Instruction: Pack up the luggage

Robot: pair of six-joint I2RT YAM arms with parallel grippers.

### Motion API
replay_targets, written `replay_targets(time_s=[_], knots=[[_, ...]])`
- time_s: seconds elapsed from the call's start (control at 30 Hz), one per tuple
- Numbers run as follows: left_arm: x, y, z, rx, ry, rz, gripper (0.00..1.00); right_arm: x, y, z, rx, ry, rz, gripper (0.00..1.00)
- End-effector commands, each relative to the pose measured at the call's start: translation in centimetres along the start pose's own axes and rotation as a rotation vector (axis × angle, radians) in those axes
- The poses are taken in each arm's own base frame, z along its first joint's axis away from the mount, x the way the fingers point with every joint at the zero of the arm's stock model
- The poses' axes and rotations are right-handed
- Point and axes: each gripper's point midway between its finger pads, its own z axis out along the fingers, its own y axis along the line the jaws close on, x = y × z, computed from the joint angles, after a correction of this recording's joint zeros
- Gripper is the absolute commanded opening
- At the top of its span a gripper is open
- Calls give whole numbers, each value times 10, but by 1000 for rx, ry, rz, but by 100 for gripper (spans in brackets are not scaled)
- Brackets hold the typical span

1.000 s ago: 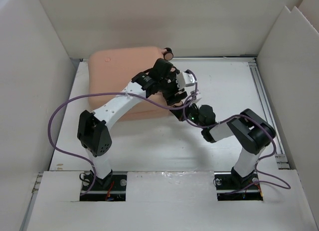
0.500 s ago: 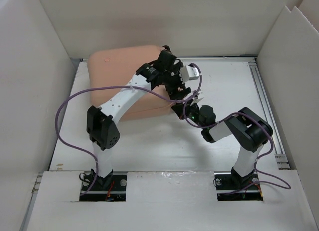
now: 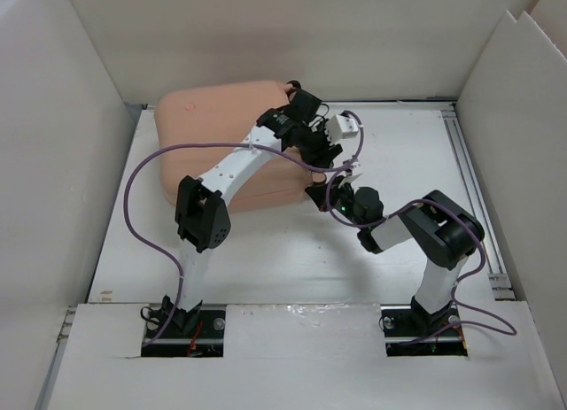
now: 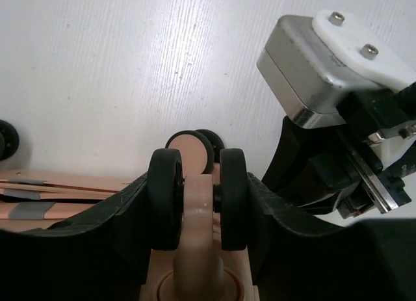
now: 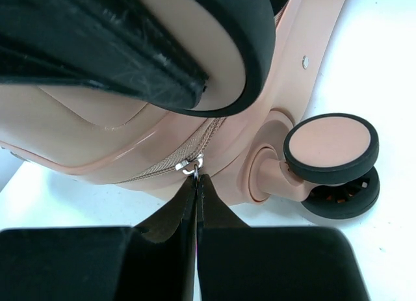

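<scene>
Arm bases: both sit at the near edge of the table, with a purple cable looping up from the left one.
Right gripper: it is low at the luggage's near right corner. Its jaws are pressed flat together on the zip pull, whose metal ring shows just at their tips.
Zip: it runs along the seam of the pink shell, directly above the right gripper's tips.
Near caster: it has a pink face and a black tyre, on a pink stem at the shell's corner. It lies just right of the right gripper and does not touch it.
Luggage: it is closed and lies flat on the far left part of the table, wheel end facing right. The right gripper meets its near right corner and the left gripper the same corner, higher up.
Left arm: it reaches from its base up across the luggage lid to that near corner.
Left gripper: it is clamped on the upper near caster. One black finger lies against the outer face of each twin wheel, with the pink stem between them.
Behind the upper near caster: a second pink-faced wheel stands just beyond it against the white table.
Right arm hardware: a silver box with a white plate on black parts, close beside the left gripper on its right.
Walls: white panels enclose the table on the far side and both flanks.
</scene>
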Motion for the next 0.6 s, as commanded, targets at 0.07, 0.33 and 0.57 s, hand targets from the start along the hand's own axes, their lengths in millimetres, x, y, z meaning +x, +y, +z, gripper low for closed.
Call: replay_targets(time_s=[0.07, 0.33, 0.57], knots=[[27, 0, -23, 21, 67, -26, 0, -23, -39, -4, 161, -86, 29, 0], [59, -54, -51, 238, 135, 113, 0, -52, -105, -23, 369, -105, 57, 0], [83, -82, -55, 366, 160, 164, 0, -65, -114, -7, 238, -105, 18, 0]])
